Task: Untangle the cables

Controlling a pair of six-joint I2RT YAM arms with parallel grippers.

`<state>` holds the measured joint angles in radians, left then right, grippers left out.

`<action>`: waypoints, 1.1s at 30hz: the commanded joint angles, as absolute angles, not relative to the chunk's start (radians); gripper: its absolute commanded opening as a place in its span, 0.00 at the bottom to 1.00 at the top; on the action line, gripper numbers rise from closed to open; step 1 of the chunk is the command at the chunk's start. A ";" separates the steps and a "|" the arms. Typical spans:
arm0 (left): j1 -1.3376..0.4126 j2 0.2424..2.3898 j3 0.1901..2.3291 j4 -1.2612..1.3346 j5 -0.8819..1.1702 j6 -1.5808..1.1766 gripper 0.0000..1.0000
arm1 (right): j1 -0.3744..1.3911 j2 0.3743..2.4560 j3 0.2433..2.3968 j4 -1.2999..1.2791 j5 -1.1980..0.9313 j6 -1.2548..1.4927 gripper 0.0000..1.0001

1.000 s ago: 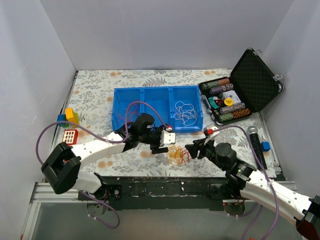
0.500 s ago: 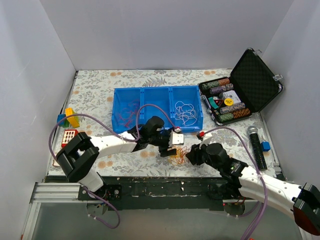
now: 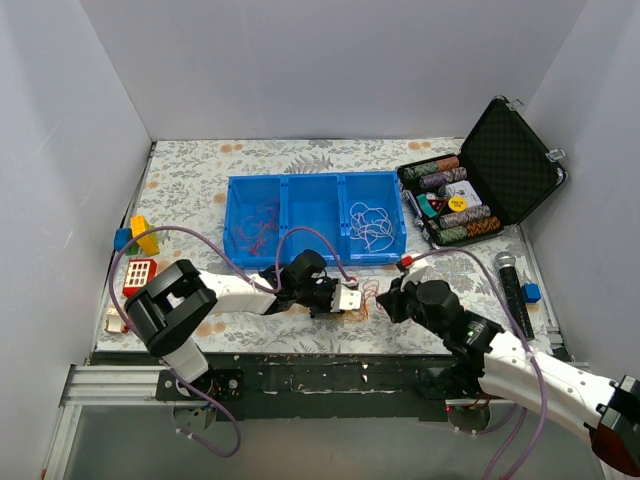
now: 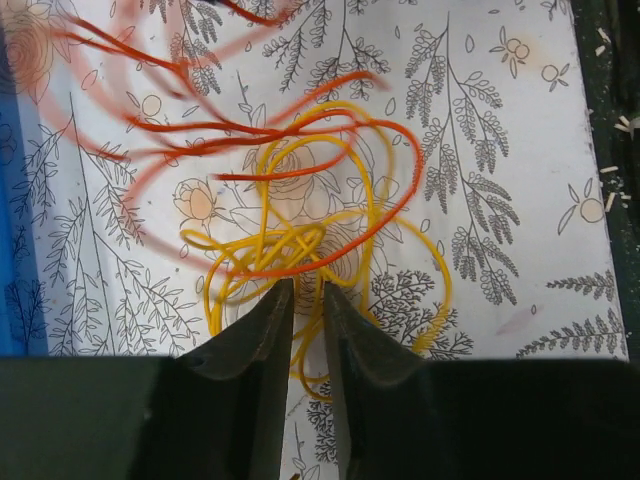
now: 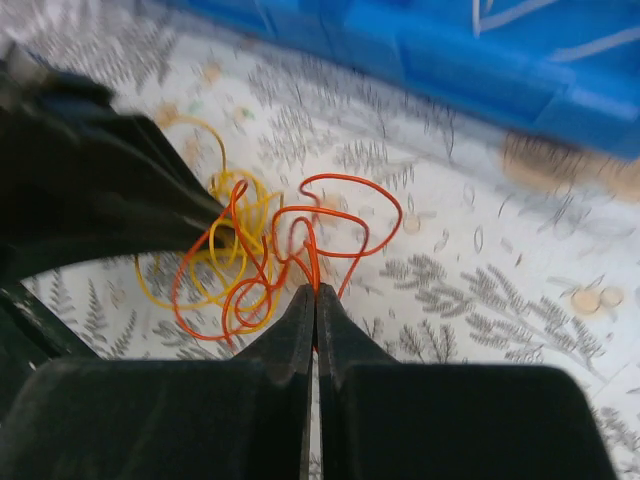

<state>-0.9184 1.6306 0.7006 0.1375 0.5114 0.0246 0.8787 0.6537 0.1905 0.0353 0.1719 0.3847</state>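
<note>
While tight on orange cable [image 5: 312, 255], right tool [image 5: 316, 292]; left tool [image 4: 305, 290] narrowly spread astride yellow cable [image 4: 290, 245].

1. The left pincer [image 4: 307, 290] is formed of two dark, wedge-shaped fingers [image 4: 255, 340] that taper to blunt tips.
2. The right pincer [image 5: 316, 292] is built the same way, in matt black.
3. Just behind the left pincer a small white block [image 3: 347, 297] is fitted, and behind that a rounded black wrist housing [image 3: 303, 272].
4. Further back, white link shells [image 3: 232, 288] are joined by black joints, with a bulky black shoulder housing [image 3: 170, 312] at the far end.
5. A thick mauve cable [image 3: 450, 251] is looped behind each pincer.
</note>
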 commanded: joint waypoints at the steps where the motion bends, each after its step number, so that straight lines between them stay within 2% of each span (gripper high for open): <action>1: -0.922 1.562 0.655 0.167 0.515 0.072 0.12 | 0.871 0.588 0.377 0.023 0.259 0.275 0.01; 4: -0.923 1.534 0.621 0.164 0.505 0.109 0.00 | 0.871 0.588 0.483 0.002 0.293 0.216 0.01; 14: -0.922 1.358 0.500 0.135 0.405 0.173 0.01 | 0.865 0.627 0.704 -0.046 0.365 0.045 0.01; 20: -0.922 1.281 0.641 0.091 0.324 0.088 0.22 | 0.858 0.741 0.756 0.030 0.298 0.011 0.01; 21: -0.922 1.269 0.664 0.072 0.321 0.075 0.28 | 0.856 0.756 0.762 0.046 0.282 0.008 0.01; 23: -0.922 1.237 0.715 0.039 0.311 0.032 0.46 | 0.854 0.785 0.785 0.060 0.265 0.003 0.01; 26: -0.920 1.174 0.771 0.038 0.266 -0.089 0.59 | 0.853 0.805 0.805 0.058 0.246 0.003 0.01; 32: -0.910 1.054 0.848 0.025 0.247 -0.264 0.63 | 0.851 0.802 0.792 0.038 0.187 0.003 0.01; 33: -0.910 1.040 0.847 0.034 0.248 -0.276 0.67 | 0.851 0.802 0.787 0.038 0.177 0.003 0.01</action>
